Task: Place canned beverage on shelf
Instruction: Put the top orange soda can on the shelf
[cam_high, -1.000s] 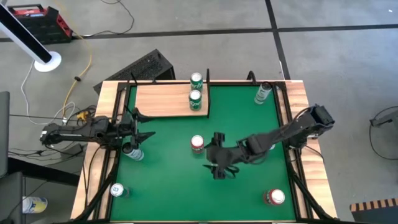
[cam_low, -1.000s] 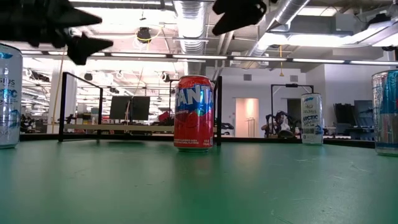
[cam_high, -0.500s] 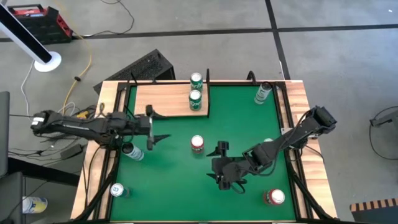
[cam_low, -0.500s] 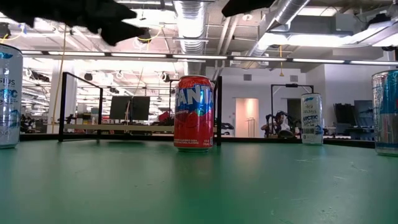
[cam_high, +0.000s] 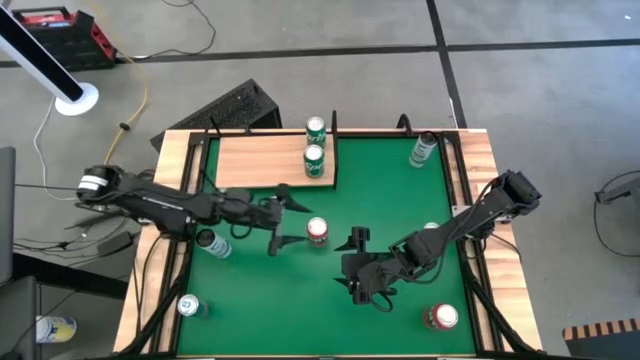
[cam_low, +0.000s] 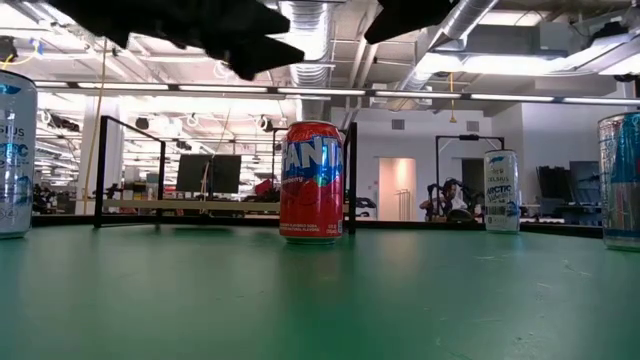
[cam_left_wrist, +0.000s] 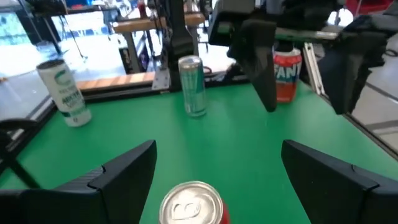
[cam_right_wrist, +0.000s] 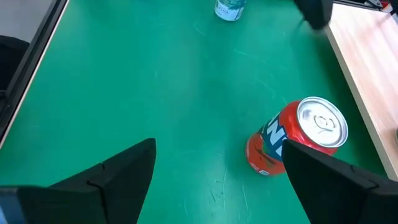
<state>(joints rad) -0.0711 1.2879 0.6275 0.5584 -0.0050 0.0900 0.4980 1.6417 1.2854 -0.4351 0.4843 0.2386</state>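
A red Fanta can (cam_high: 317, 231) stands upright on the green table near its middle; it also shows in the low view (cam_low: 311, 182). The light-wood shelf (cam_high: 260, 160) lies at the far left and carries two green cans (cam_high: 313, 160). My left gripper (cam_high: 290, 215) is open, just left of the red can and higher than its top; the can top (cam_left_wrist: 189, 202) shows low between its fingers, untouched. My right gripper (cam_high: 347, 265) is open and empty, to the near right of the red can (cam_right_wrist: 298, 140).
Other cans stand about the table: one at the far right (cam_high: 423, 148), one at the left (cam_high: 213, 243), one at the near left (cam_high: 188, 306) and a red one at the near right (cam_high: 440, 317). Thin black uprights (cam_low: 100, 170) stand at the shelf.
My left gripper has swung from the table's left edge toward the right, up to the red can, staying open. My right gripper has drawn back from beside the can toward the near edge, then held still. The cans have not moved.
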